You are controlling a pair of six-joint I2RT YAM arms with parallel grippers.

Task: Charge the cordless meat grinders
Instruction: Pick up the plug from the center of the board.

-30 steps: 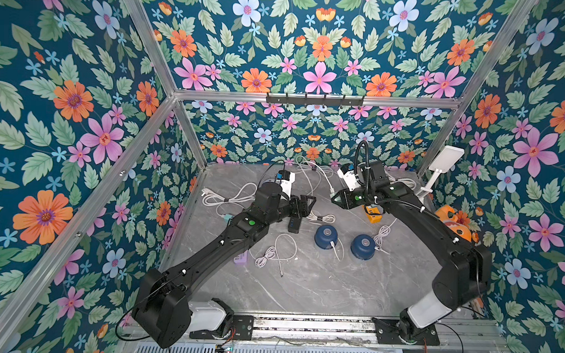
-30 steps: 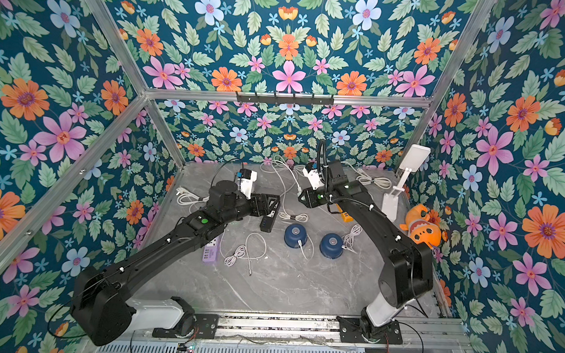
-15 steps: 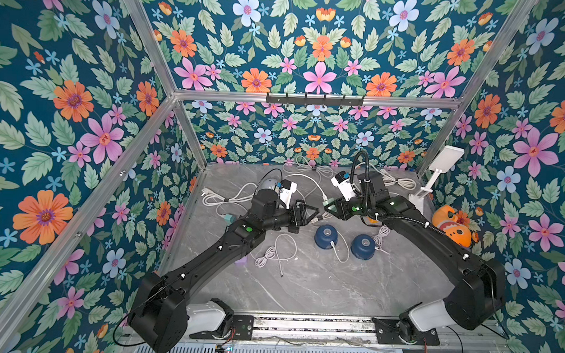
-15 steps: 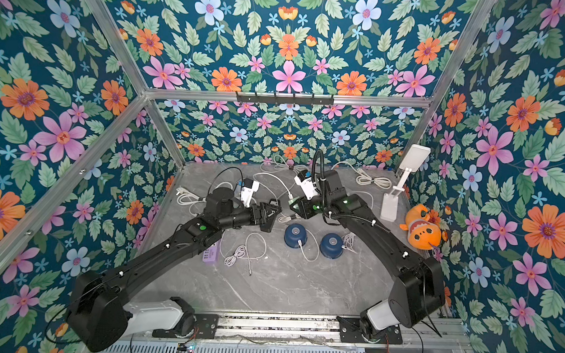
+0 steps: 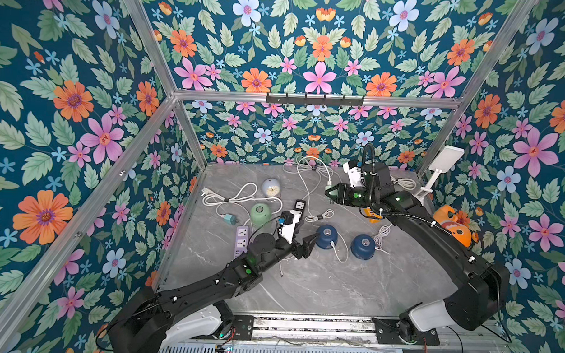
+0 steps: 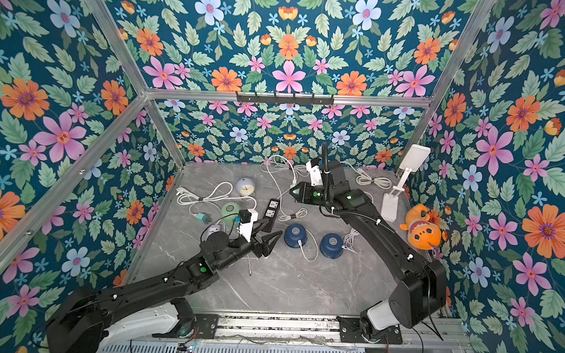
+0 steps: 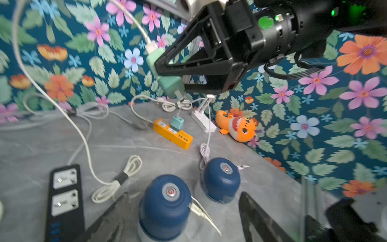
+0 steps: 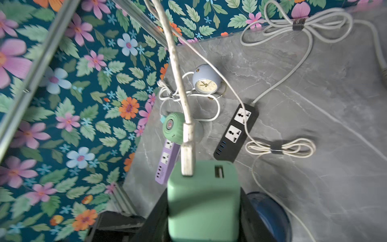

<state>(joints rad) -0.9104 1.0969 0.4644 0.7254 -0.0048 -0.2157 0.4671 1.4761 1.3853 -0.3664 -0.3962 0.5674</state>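
Observation:
Two navy cordless meat grinders [image 5: 327, 237] [image 5: 363, 247] stand mid-table, and a mint green one [image 5: 260, 212] stands further left. My left gripper [image 5: 309, 244] is open, its fingers in the air up and to the left of the nearer navy grinder [image 7: 165, 209], around nothing. A white cable [image 5: 336, 250] is plugged into that grinder's side. My right gripper [image 8: 203, 218] hangs above the table behind the grinders, shut on a green charger block [image 8: 203, 201]. A white cord [image 8: 180, 83] runs from the block's top.
A black power strip [image 8: 236, 132], a purple one [image 8: 165, 161] and an orange one [image 7: 172, 133] lie on the table among coiled white cables [image 8: 280, 147]. A pale blue clock [image 8: 206, 79] sits at the back left. An orange plush toy [image 7: 236, 125] and a white lamp [image 5: 443, 163] stand by the right wall.
My left gripper has drawn back from the black power strip towards the front and now hovers empty above and left of the nearer navy grinder. The right gripper has shifted only slightly and still holds the green charger block.

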